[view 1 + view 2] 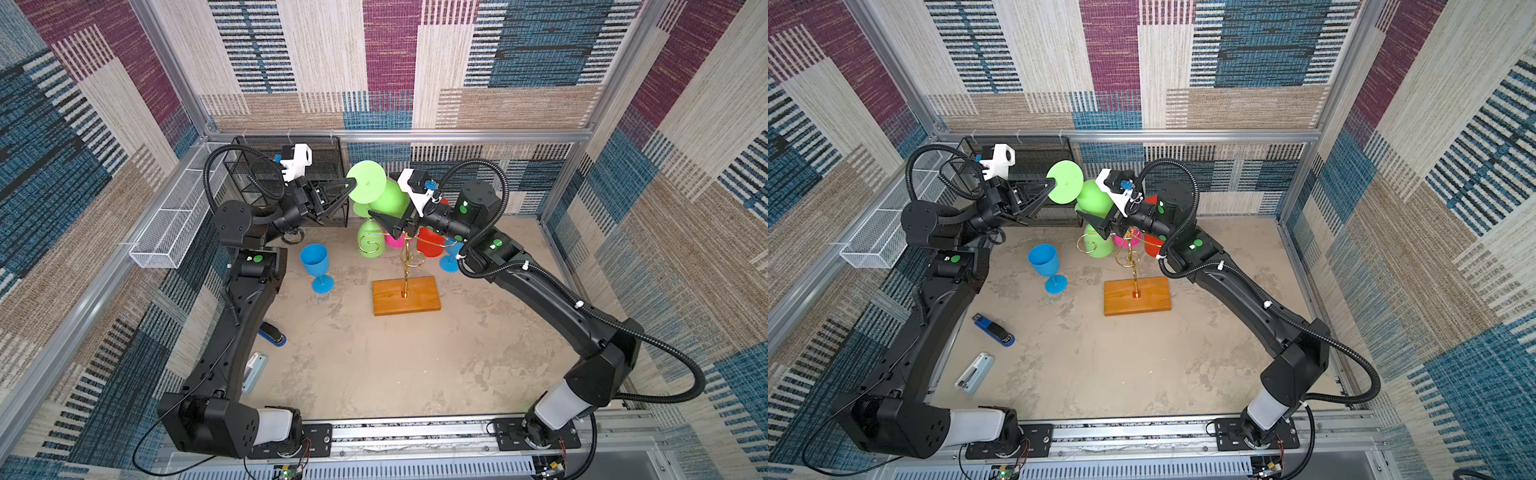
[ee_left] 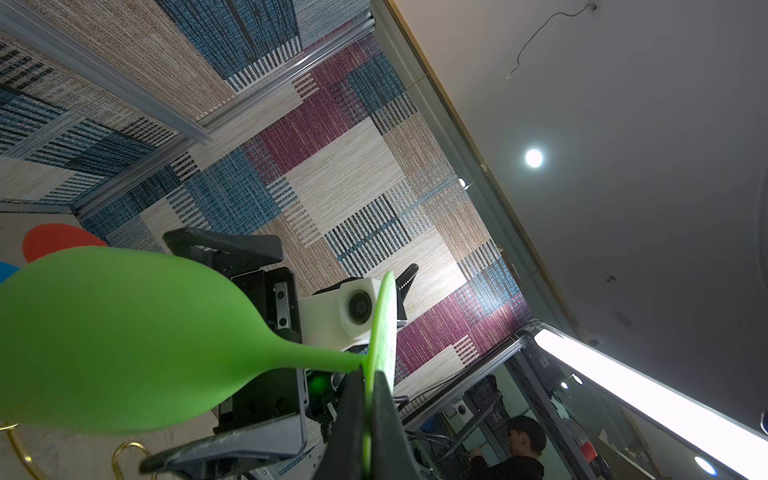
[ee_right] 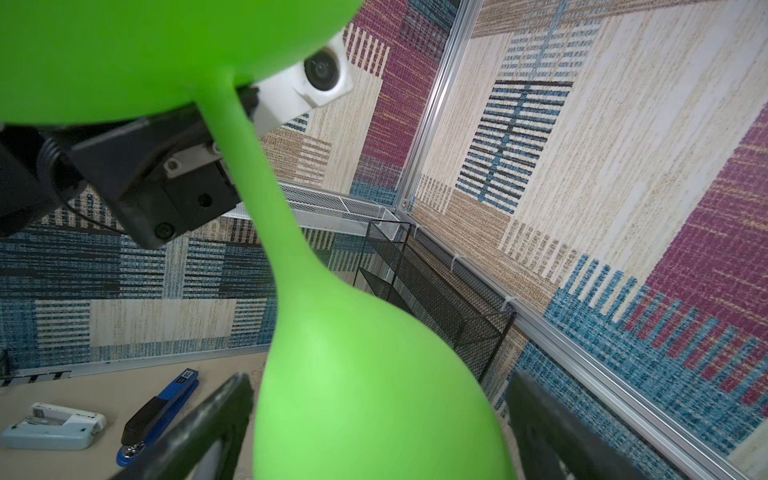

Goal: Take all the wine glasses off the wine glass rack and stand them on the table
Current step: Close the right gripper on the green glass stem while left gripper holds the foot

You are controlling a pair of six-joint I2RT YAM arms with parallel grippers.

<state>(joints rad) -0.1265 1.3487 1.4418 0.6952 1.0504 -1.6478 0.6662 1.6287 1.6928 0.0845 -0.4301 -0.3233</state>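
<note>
Wine glass [image 1: 388, 197], the lime green one, is up above the curled arms of the wine glass rack [image 1: 406, 296] in both top views. It's tipped on its side, with its round foot pointing away from the rack's post. Your left gripper [image 1: 351, 183] is pinched tight on the rim of that foot. Your right gripper [image 1: 380, 218] sits at the bowl end with its jaws spread wide. A second green glass [image 1: 369, 245] hangs from the rack, and so do a pink one and a red one. A blue glass [image 1: 314, 259] stands on the table just beside the rack's wooden base, on the left arm's side.

Left wrist view: the fingers [image 2: 349, 415] are pressed together on the thin edge of the foot. The stem and bowl [image 2: 124, 340] run out toward the rack. A couple of its gold curls [image 2: 124, 451] show past the bowl, apart from it.

Right wrist view: the two fingers [image 3: 208, 415] stand wide apart, one on each side of the bowl [image 3: 365, 395]. Can't tell if either one touches it. A blue stapler [image 3: 160, 415] and a pale stapler [image 3: 54, 426] lie on the table beyond.
</note>
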